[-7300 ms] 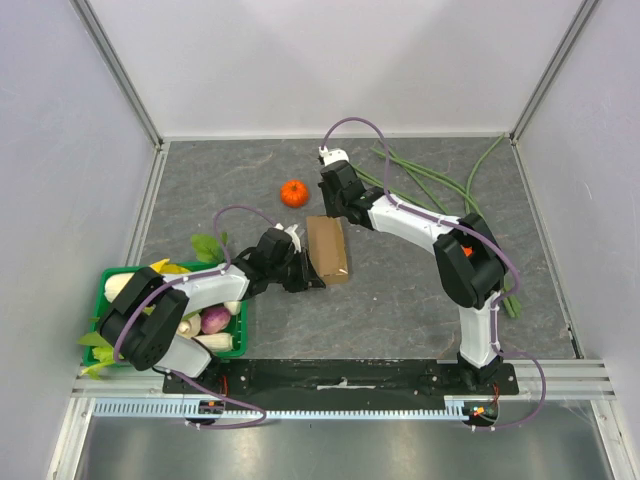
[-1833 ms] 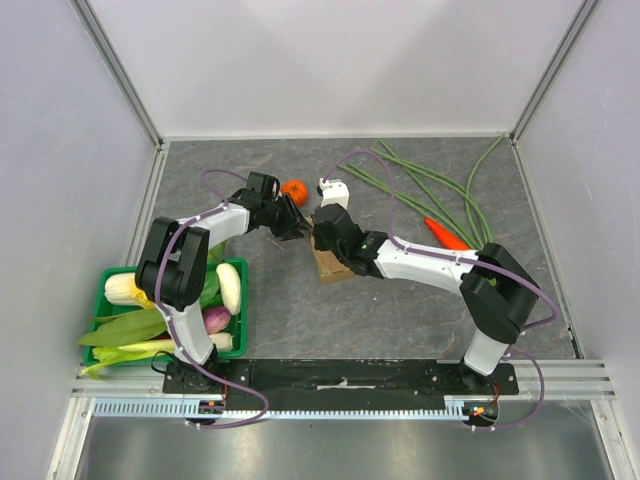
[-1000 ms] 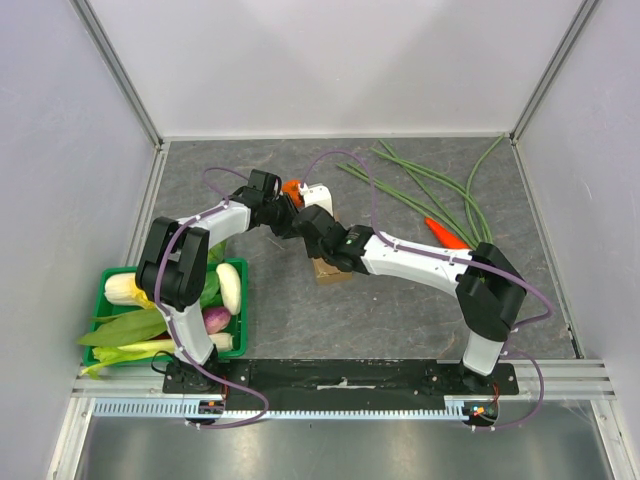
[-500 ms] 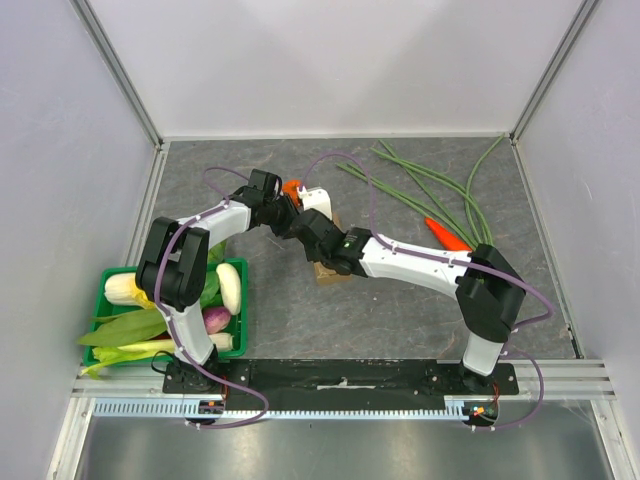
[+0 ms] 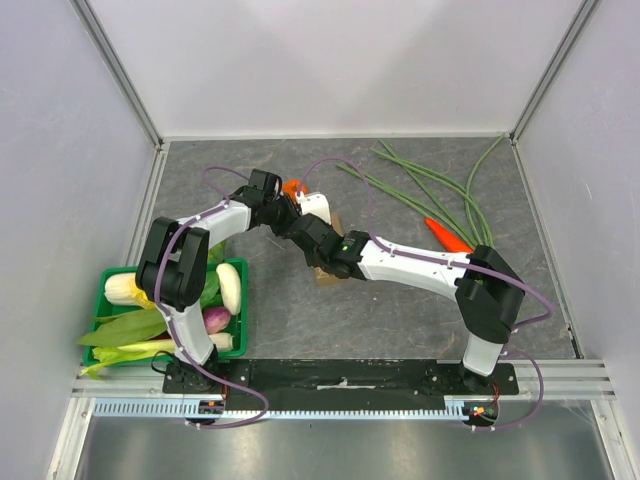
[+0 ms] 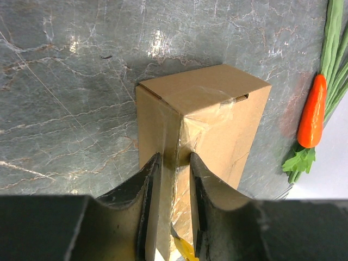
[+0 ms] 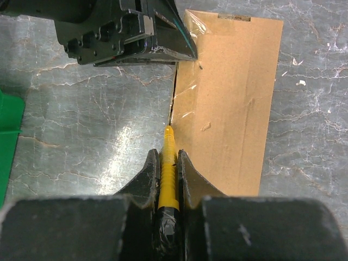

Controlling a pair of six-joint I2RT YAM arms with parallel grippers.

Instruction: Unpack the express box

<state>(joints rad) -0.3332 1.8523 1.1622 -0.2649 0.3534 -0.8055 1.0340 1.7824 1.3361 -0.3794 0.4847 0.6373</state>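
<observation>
I see brown cardboard express box (image 7: 234,98) on grey table (image 6: 65,81), left of orange carrot (image 6: 311,114) | left tool (image 6: 174,159) pinching its taped edge | right tool (image 7: 167,155) clamped on slim yellow cutter (image 7: 168,141), tip at box seam

Left gripper (image 6: 174,163), right gripper (image 7: 168,156) crowd one express box (image 7: 234,98) edge. Table (image 5: 400,320) bare nearside; green crate (image 5: 244,310) blocks left, beans (image 5: 432,196) and carrot (image 5: 447,233) right.

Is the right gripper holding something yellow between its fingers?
Yes, the right gripper is shut on a thin yellow tool, whose tip touches the edge of the express box.
</observation>
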